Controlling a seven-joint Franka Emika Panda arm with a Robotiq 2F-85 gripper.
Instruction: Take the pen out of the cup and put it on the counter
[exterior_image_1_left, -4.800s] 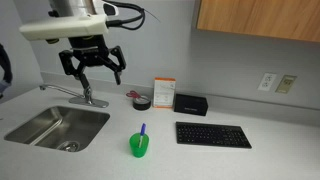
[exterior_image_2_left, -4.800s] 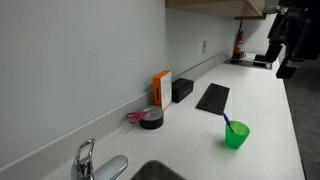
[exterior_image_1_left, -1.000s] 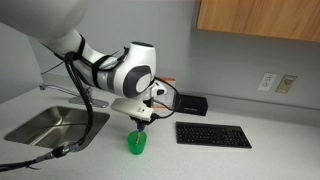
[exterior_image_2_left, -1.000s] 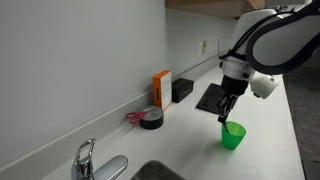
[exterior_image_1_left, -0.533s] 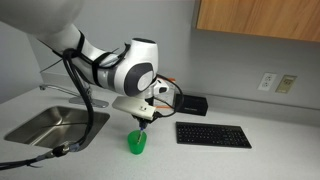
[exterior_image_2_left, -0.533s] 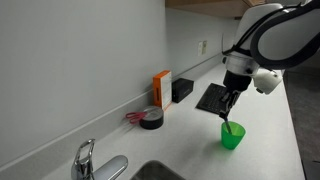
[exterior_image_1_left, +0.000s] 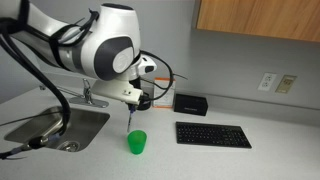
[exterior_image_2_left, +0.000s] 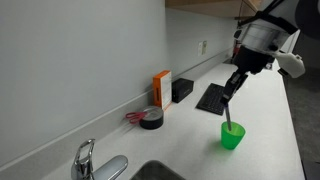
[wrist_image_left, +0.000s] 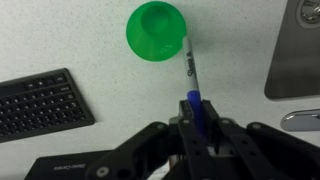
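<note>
The claw (wrist_image_left: 196, 118) is clamped on the pen (wrist_image_left: 189, 72). Its two dark fingers (wrist_image_left: 215, 130) press against the blue upper end, and the pale, printed barrel sticks out beyond them. In an exterior view the claw (exterior_image_2_left: 233, 90) hangs in the air above the cup (exterior_image_2_left: 232, 136), with the pen (exterior_image_2_left: 229, 112) pointing down from it, nearly upright and slightly tilted. The pen's lower tip sits at about the height of the cup's rim. Whether it has cleared the rim cannot be told. In the wrist view the tip lies right at the edge of the cup's round green mouth (wrist_image_left: 155, 30).

The cup stands upright on the light surface (exterior_image_1_left: 275, 160), apart from everything else on it. A black keyboard (exterior_image_1_left: 213, 134) lies flat to one side of the cup. On the other side is the steel sink (exterior_image_1_left: 55, 127), with its faucet (exterior_image_1_left: 88, 97) behind the basin.

Farther back, along the wall, an orange box (exterior_image_2_left: 162, 88) stands upright. A low black box (exterior_image_2_left: 182, 90) is just beside it, and a black round object (exterior_image_2_left: 151, 119) lies near its other side. Above the keyboard end of the surface, an outlet (exterior_image_1_left: 267, 81) is set in the wall under a wooden cabinet (exterior_image_1_left: 260, 18).
</note>
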